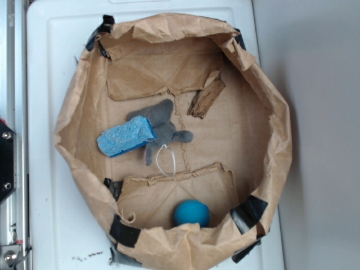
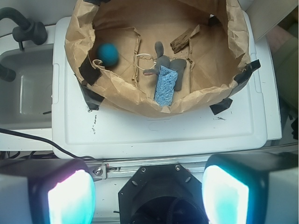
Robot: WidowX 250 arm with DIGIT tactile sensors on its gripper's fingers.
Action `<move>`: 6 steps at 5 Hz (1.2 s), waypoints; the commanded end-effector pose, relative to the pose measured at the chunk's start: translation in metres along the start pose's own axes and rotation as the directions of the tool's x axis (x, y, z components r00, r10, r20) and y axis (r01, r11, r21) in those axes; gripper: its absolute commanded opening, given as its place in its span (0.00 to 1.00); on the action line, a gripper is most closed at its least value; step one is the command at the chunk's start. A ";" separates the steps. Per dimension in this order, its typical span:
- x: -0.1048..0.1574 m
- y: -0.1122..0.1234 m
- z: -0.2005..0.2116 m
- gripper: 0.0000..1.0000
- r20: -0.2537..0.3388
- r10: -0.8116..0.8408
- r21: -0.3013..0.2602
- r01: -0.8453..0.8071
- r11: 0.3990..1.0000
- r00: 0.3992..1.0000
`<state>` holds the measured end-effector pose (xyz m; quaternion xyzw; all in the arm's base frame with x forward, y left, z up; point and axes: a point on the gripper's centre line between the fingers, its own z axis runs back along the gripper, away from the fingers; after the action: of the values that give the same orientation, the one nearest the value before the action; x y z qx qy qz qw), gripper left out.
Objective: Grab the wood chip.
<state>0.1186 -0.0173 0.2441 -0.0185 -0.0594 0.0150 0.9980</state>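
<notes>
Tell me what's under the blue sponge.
The blue sponge lies on the grey stuffed toy, covering part of it. The wood chip lies apart. Anything else beneath is hidden.

Five loose items are counted inside one paper bin.
One wood chip (image 1: 206, 97), one blue sponge (image 1: 126, 136), one grey stuffed toy (image 1: 163, 125), one teal ball (image 1: 191, 213) and one white loop (image 1: 166, 160) are seen in one brown paper bin (image 1: 275, 135).
</notes>
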 end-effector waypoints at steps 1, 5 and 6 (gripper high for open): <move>0.000 0.000 0.000 1.00 0.000 0.000 0.000 0.000 1.000 1.000; 0.130 0.020 -0.051 1.00 0.041 0.162 -0.048 -0.160 0.986 0.986; 0.130 0.020 -0.051 1.00 0.041 0.162 -0.048 -0.160 0.986 0.986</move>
<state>0.2487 0.0007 0.1921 -0.0442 -0.0516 0.0905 0.9936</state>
